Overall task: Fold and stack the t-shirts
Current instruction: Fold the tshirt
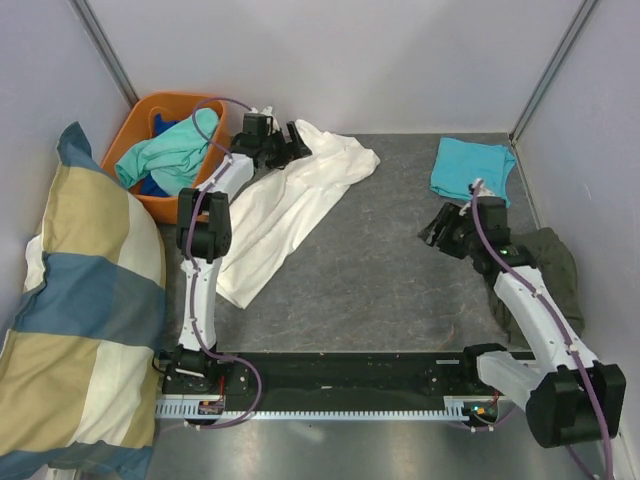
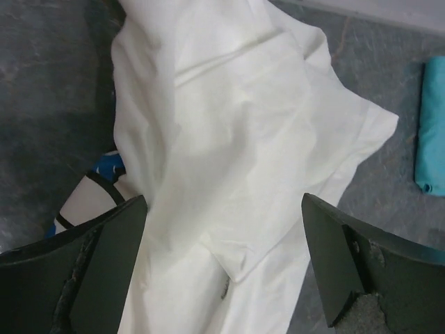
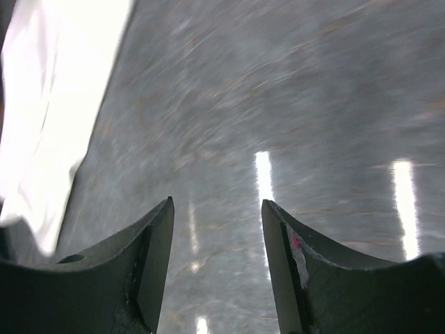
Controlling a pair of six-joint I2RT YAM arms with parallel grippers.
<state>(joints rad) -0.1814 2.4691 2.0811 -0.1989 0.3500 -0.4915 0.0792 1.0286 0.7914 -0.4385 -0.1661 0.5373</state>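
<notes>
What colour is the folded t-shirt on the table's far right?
The folded t-shirt is turquoise, clearest in the top external view.

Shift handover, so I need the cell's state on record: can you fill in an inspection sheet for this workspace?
Surface: grey mottled table.
Job's things: cream-white t-shirt crumpled and unfolded at left-centre; turquoise t-shirt folded at far right; mint-green t-shirt over blue cloth in the orange basket.
Clutter: checked pillow at the left edge; dark cloth at the right edge.
Grippers: left gripper open above the cream-white t-shirt; right gripper open above the table, holding nothing.
Cables: purple cables run along both arms.
Surroundings: pale walls on three sides.
</notes>
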